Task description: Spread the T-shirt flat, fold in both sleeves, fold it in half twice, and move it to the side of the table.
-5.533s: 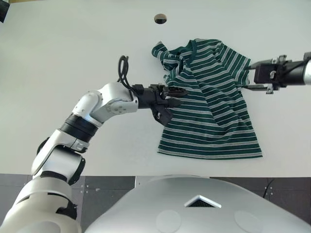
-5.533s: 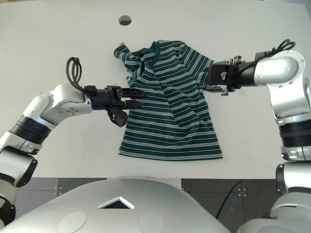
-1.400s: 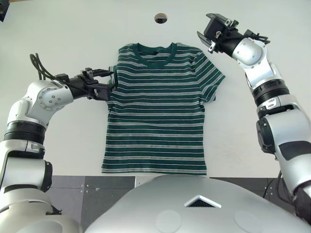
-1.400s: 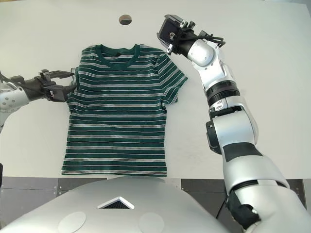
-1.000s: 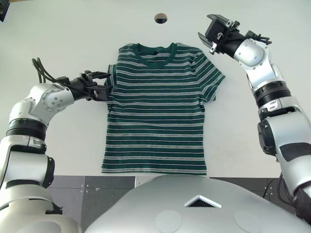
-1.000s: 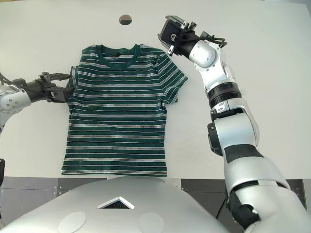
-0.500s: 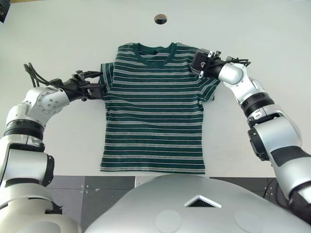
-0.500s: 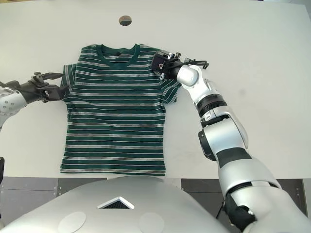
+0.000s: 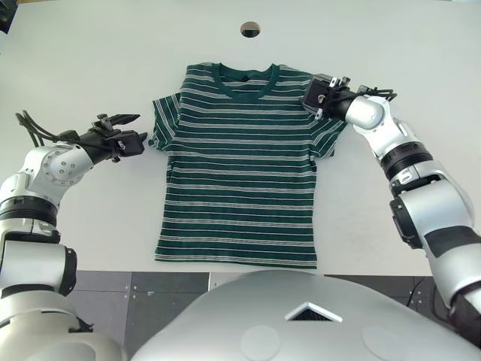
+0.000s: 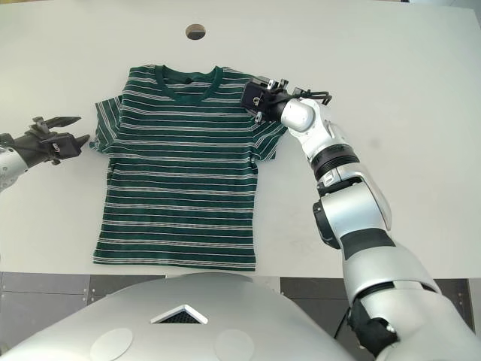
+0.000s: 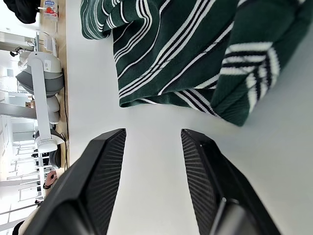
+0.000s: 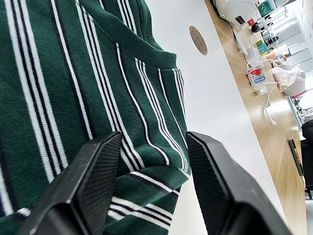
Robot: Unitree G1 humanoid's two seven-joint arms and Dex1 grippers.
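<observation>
The T-shirt (image 9: 239, 162) lies flat on the surface (image 9: 90, 45). My left tool (image 9: 134, 128), released, sits just beside one sleeve (image 9: 164, 120); my right tool (image 9: 310, 99), spread, over the other.

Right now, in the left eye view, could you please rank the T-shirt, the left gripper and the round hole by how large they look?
1. T-shirt, by far the largest.
2. left gripper, clearly smaller.
3. round hole, smallest, though it lies farther from the camera.
</observation>
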